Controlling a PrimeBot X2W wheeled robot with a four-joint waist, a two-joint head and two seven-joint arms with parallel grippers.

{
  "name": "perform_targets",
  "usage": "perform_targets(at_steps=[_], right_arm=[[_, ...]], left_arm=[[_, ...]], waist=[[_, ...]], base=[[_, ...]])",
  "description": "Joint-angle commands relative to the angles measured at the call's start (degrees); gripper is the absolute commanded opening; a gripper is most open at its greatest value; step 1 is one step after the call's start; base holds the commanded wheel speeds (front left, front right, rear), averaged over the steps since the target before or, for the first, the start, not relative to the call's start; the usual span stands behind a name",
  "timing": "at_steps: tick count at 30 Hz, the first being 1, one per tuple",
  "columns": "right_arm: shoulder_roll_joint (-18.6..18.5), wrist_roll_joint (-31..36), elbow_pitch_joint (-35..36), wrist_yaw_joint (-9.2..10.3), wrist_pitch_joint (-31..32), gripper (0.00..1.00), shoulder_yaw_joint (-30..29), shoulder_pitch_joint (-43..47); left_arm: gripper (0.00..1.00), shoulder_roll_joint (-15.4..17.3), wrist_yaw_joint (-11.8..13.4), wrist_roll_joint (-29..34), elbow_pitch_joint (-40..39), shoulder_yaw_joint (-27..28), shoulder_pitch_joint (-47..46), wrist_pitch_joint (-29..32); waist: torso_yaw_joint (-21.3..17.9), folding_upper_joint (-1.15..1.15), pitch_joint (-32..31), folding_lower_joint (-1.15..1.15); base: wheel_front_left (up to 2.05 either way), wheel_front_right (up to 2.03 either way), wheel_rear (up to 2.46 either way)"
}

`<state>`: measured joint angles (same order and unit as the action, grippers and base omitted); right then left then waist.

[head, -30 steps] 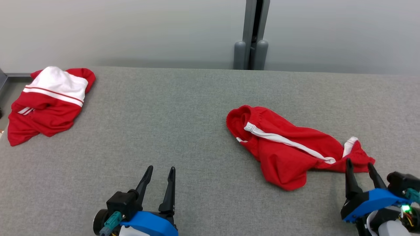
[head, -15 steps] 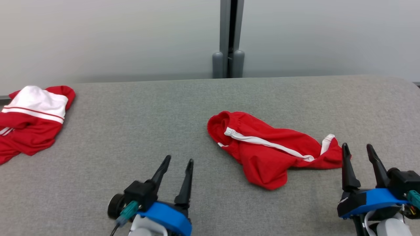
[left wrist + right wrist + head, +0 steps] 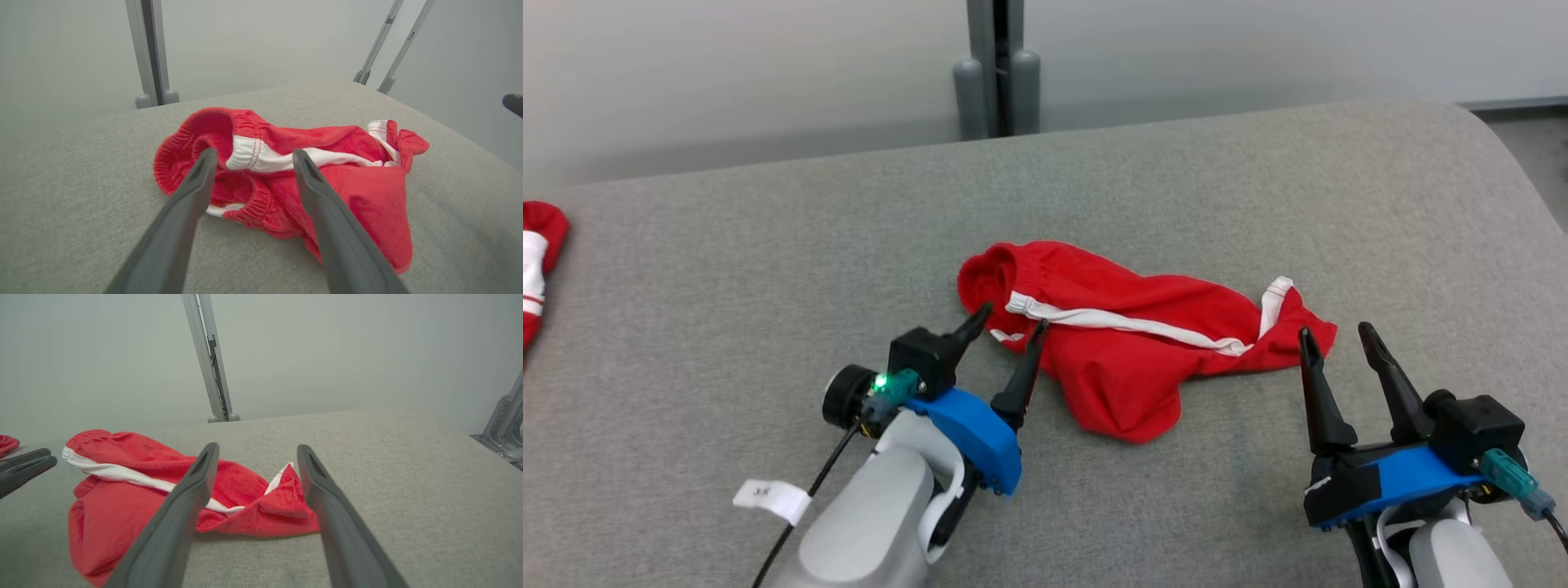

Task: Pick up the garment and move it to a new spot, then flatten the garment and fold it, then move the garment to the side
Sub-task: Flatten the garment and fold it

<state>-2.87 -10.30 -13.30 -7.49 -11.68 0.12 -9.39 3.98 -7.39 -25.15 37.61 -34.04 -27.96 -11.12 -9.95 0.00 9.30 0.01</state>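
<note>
Red shorts lie crumpled about mid tabletop, elastic waistband toward the robot's left and leg hem toward its right, w/ a white stripe running along them.

Left jaws stand wide w/ nothing in them. Their fingers reach the waistband end, tips over the cloth's edge. Touching or just above? Can't tell. Right jaws are equally wide and empty, fingers right by the hem corner. Contact there can't be told either.

The head cam takes in both arms at once. It also gets a green light on the left wrist, a white tag on that arm's cable, and another red-and-white garment at the tabletop's far left edge. The tag has a couple of dark characters, too small to read.

The left wrist cam gets detail the head cam lacks – gathers in the waistband, stitching across the stripe's end, the shorts seen btwn and past its fingers. It also has two slanted struts at upper right and a dark finger tip at the right edge.

The right wrist cam looks along the shorts from the hem end. The left arm's fingers poke in at the left edge, beside a scrap of the other garment, and there's a metal frame at far right.

A grey post stands behind the tabletop. No brand or print readable on the shorts.
</note>
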Motion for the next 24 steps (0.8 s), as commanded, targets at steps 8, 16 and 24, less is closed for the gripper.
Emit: perform_targets(at_steps=[8, 16, 24], right_arm=[[-0.05, -1.23, -1.45, 0.0, -1.7, 1.0, 0.51, -2.13], [-0.03, -2.16, -2.46, 0.0, -2.74, 1.0, -1.06, -2.12], [-0.04, -1.87, -2.27, 0.0, -3.28, 1.0, -3.9, -0.36]], left_arm=[[1.0, 0.25, -0.13, -4.09, 6.9, -4.32, -8.11, -1.23], [0.0, -0.19, -0.13, -7.0, 6.38, -9.91, -12.2, -3.27], [0.0, -0.45, 1.57, -7.82, 0.34, -8.28, -10.52, -3.77]], waist=[[-2.05, 0.0, 3.1, -0.01], [-1.4, 0.0, 2.84, -0.01], [1.2, 0.0, 0.37, -0.01]], base=[[0.0, 0.0, 0.0], [0.0, 0.0, 0.0], [0.0, 0.0, 0.0]])
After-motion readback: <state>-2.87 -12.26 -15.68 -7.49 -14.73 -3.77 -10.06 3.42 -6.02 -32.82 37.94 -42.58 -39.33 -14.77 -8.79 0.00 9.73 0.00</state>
